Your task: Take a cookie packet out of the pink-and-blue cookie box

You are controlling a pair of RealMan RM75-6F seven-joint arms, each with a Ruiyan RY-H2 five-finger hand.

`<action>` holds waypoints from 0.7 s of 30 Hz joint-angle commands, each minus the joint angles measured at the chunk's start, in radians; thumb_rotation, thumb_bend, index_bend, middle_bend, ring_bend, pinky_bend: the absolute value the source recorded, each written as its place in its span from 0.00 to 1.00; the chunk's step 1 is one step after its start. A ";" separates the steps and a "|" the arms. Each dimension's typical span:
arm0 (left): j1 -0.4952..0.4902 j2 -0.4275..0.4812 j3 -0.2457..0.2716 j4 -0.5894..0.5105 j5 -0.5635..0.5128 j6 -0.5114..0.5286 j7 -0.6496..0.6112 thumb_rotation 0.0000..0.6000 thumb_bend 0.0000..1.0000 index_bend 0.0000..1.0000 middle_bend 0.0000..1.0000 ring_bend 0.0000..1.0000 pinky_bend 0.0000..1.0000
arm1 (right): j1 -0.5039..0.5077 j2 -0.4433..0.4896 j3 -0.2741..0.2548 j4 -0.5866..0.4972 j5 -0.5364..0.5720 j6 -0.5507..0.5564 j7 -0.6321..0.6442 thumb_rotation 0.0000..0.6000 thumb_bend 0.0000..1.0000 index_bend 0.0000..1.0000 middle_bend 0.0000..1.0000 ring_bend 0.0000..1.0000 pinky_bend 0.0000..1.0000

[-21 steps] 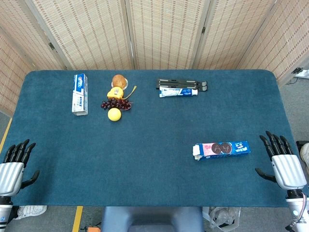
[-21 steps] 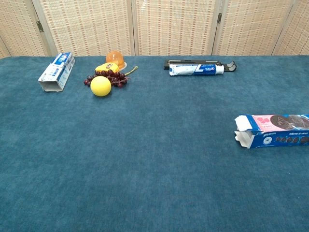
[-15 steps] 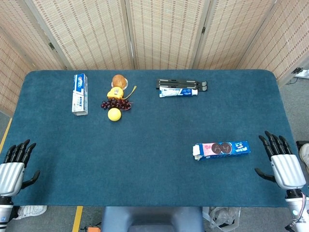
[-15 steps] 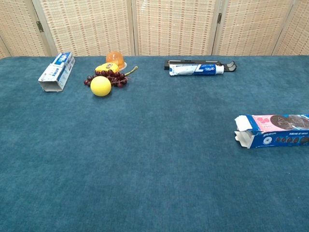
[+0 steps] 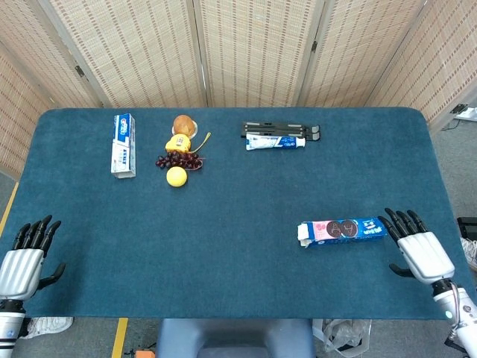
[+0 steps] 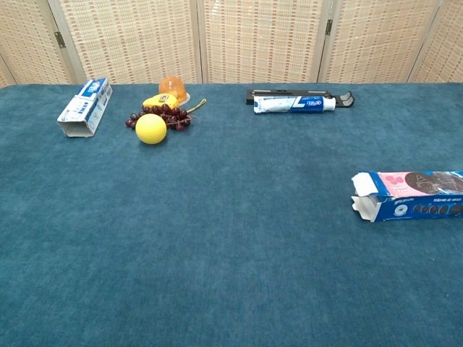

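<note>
The pink-and-blue cookie box (image 5: 342, 229) lies flat on the blue table at the right, its left end flap open; the chest view shows the same cookie box (image 6: 412, 194) at the right edge. No cookie packet is visible outside it. My right hand (image 5: 418, 250) hovers just right of the box, fingers spread, holding nothing. At the table's front left corner, my left hand (image 5: 24, 260) is also spread and empty. Neither hand appears in the chest view.
At the back of the table lie a white-and-blue toothpaste box (image 5: 123, 144), a cluster of fruit with a yellow ball (image 5: 177, 176) and dark grapes (image 5: 177, 159), and a toothpaste tube (image 5: 275, 142) beside a black stand (image 5: 280, 130). Woven screens stand behind.
My right hand has lowered a little and turned toward the right end of the cookie box. The left hand has barely moved. The box has not moved.
</note>
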 commanded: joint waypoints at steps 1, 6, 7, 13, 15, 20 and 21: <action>0.000 -0.008 -0.003 -0.004 -0.009 0.001 0.018 1.00 0.35 0.00 0.00 0.00 0.00 | 0.020 0.002 -0.015 0.059 -0.021 -0.016 0.052 1.00 0.22 0.01 0.00 0.00 0.00; -0.004 -0.020 -0.010 -0.004 -0.038 -0.011 0.053 1.00 0.35 0.00 0.00 0.00 0.00 | 0.064 -0.011 -0.020 0.156 -0.031 -0.071 0.149 1.00 0.22 0.08 0.00 0.00 0.00; -0.005 -0.022 -0.012 -0.003 -0.044 -0.014 0.058 1.00 0.35 0.00 0.00 0.00 0.00 | 0.075 -0.014 -0.021 0.171 -0.038 -0.081 0.164 1.00 0.22 0.10 0.00 0.00 0.00; -0.014 -0.033 -0.020 0.000 -0.073 -0.033 0.085 1.00 0.35 0.00 0.00 0.00 0.00 | 0.148 -0.051 -0.023 0.272 -0.060 -0.155 0.245 1.00 0.22 0.18 0.03 0.01 0.00; -0.018 -0.035 -0.021 0.002 -0.078 -0.039 0.090 1.00 0.35 0.00 0.00 0.00 0.00 | 0.166 -0.076 -0.021 0.309 -0.062 -0.167 0.269 1.00 0.22 0.22 0.05 0.03 0.00; -0.025 -0.038 -0.018 0.004 -0.088 -0.056 0.100 1.00 0.36 0.00 0.00 0.00 0.00 | 0.205 -0.137 -0.025 0.393 -0.061 -0.211 0.308 1.00 0.22 0.26 0.08 0.05 0.00; -0.025 -0.038 -0.018 0.003 -0.089 -0.056 0.101 1.00 0.35 0.00 0.00 0.00 0.00 | 0.211 -0.146 -0.026 0.405 -0.060 -0.219 0.309 1.00 0.22 0.26 0.08 0.05 0.00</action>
